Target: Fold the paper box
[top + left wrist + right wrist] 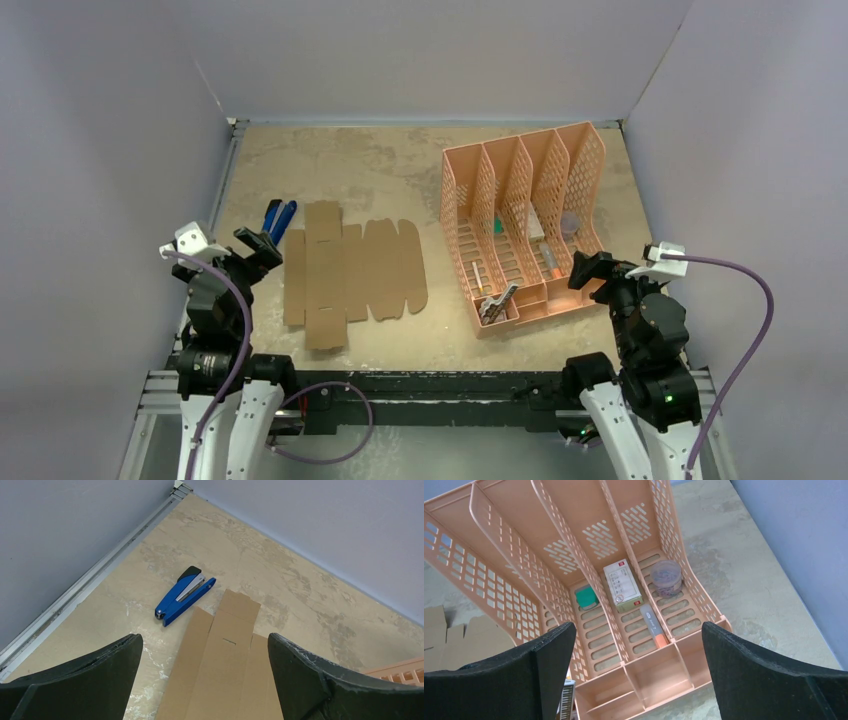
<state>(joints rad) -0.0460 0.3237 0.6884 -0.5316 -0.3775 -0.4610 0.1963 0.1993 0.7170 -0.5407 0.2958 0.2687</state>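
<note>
The paper box (350, 272) is a flat brown die-cut cardboard sheet with flaps and rounded tabs, lying on the table left of centre. It shows in the left wrist view (220, 665) between my fingers, below them. My left gripper (258, 245) is open and empty, raised just left of the sheet's left edge. My right gripper (592, 268) is open and empty, hovering at the near right corner of the organizer, far from the sheet. A corner of the sheet shows in the right wrist view (454, 635) at the far left.
A blue stapler (278, 217) lies by the sheet's far left corner, also in the left wrist view (183, 595). A peach perforated file organizer (525, 220) stands at right, holding a small box (622, 585), a jar (666, 576), a green item (586, 597) and a pen (654, 625). Grey walls enclose the table.
</note>
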